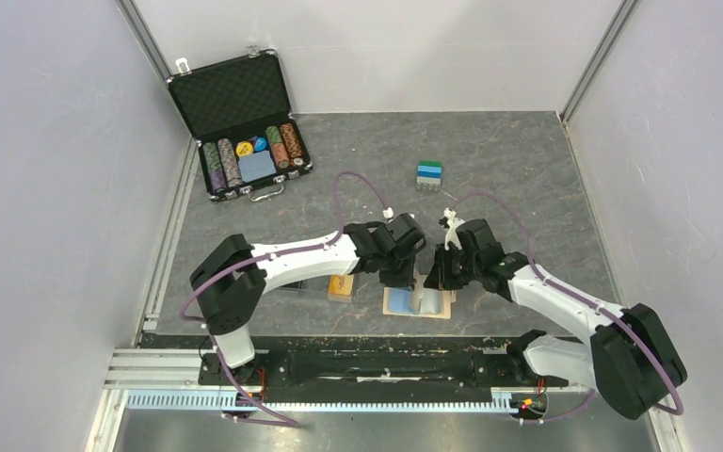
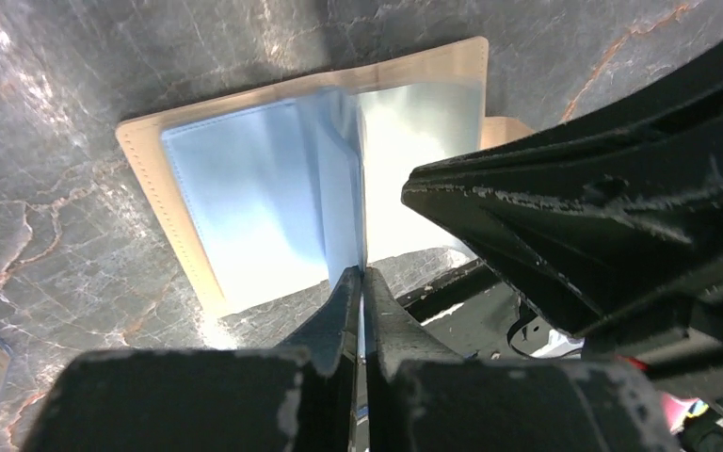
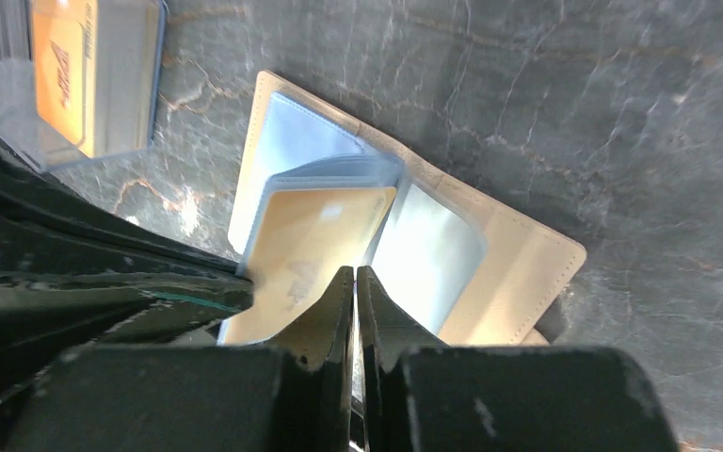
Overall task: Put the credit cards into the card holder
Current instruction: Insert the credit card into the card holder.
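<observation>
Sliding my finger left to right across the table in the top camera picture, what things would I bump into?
black chip case → small orange box → card holder

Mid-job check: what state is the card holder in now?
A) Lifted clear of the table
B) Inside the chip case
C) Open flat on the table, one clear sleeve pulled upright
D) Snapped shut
C: the card holder lies spread open on the table, and the left tool is pinched on a clear sleeve standing up from it.
</observation>
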`<action>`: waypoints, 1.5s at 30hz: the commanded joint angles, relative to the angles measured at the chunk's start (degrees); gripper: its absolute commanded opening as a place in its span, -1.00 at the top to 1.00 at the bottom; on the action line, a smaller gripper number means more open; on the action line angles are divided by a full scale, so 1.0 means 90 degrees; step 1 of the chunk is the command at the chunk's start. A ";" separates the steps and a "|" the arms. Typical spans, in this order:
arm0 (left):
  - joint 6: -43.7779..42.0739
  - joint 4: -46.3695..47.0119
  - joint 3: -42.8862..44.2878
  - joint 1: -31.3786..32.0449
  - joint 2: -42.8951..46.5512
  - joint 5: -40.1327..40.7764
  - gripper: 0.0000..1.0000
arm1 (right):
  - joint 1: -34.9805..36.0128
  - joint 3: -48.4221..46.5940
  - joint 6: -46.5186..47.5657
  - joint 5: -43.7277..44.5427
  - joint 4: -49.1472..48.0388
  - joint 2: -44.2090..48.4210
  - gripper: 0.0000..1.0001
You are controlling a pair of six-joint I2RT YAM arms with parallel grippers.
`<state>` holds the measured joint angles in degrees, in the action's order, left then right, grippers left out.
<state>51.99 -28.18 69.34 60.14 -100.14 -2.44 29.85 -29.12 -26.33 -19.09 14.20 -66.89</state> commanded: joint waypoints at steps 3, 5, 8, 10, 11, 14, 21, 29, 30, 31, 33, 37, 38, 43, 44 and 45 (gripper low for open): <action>-0.0476 -0.0574 0.0772 0.0033 -0.0423 -0.0050 0.59 | -0.0040 -0.0361 0.0051 0.0443 0.0168 0.0339 0.89; -0.0440 -0.0455 0.0861 0.0030 -0.0567 -0.0248 0.43 | -0.0088 -0.0409 0.0094 0.0544 0.0290 0.0369 0.90; -0.0345 -0.0212 0.0919 0.0057 -0.0714 -0.0487 0.26 | -0.0211 -0.0505 0.0204 0.0794 0.0565 0.0493 0.90; -0.0257 0.0036 0.0883 0.0079 -0.0761 -0.0648 0.22 | -0.0305 -0.0603 0.0303 0.1033 0.0805 0.0603 0.90; -0.0210 0.0131 0.0885 0.0092 -0.0785 -0.0703 0.21 | -0.0343 -0.0651 0.0355 0.1131 0.0897 0.0653 0.90; -0.0096 0.0442 0.0889 0.0138 -0.0826 -0.0854 0.17 | -0.0429 -0.0755 0.0452 0.1326 0.1094 0.0769 0.90; 0.0034 0.0692 0.0887 0.0202 -0.0922 -0.1015 0.01 | -0.0504 -0.0804 0.0523 0.1294 0.1158 0.0835 0.90; -0.0276 -0.0125 0.0850 0.0203 -0.0807 -0.0307 -0.07 | -0.0508 -0.0803 0.0621 0.0990 0.1066 0.0826 0.91; -0.0305 -0.0142 0.0772 0.0197 -0.0720 -0.0213 -0.10 | -0.0511 -0.0789 0.0628 0.0917 0.1031 0.0802 0.91; -0.0333 -0.0141 0.0709 0.0202 -0.0595 -0.0146 -0.12 | -0.0507 -0.0783 0.0639 0.0868 0.1029 0.0777 0.91; -0.0438 -0.0130 0.0571 0.0192 -0.0352 -0.0009 -0.17 | -0.0504 -0.0734 0.0640 0.0730 0.0945 0.0739 0.90; -0.0597 -0.0097 0.0230 0.0099 0.0254 0.0171 -0.23 | -0.0490 -0.0609 0.0529 0.0466 0.0692 0.0703 0.90; -0.0607 -0.0061 0.0118 0.0058 0.0394 0.0154 -0.24 | -0.0482 -0.0581 0.0498 0.0415 0.0622 0.0697 0.90; -0.0556 0.0696 -0.0922 -0.0471 0.1502 -0.0422 -0.24 | -0.0231 -0.0391 0.0112 0.0072 0.0029 0.0606 0.90; -0.0519 0.0839 -0.1134 -0.0609 0.1713 -0.0553 -0.25 | -0.0155 -0.0364 0.0038 0.0045 -0.0057 0.0578 0.89; -0.0491 0.0992 -0.1372 -0.0797 0.1992 -0.0708 -0.25 | -0.0082 -0.0341 -0.0042 0.0031 -0.0180 0.0555 0.89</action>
<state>48.73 -25.54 63.11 57.76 -90.45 -4.86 26.98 -33.21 -23.49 -15.86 19.05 -61.10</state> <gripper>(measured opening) 0.620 0.052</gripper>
